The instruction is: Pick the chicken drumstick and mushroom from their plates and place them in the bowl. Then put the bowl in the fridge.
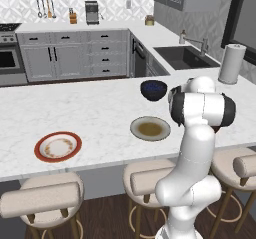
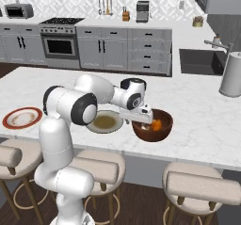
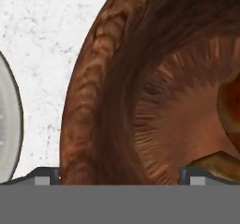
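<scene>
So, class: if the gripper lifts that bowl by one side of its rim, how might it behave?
The bowl looks rigid, so it should probably keep its shape. Gripped at one edge by the gripper, it may tilt. The drumstick lies loose inside and could slide. Its round base might let it rock if nudged.

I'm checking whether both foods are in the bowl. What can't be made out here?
- Mushroom: unconfirmed; the gripper covers part of the bowl in the right base view.
- Drumstick: cut off by the hand view's edge.
- Bowl contents: hidden behind the arm in the left base view.
</scene>
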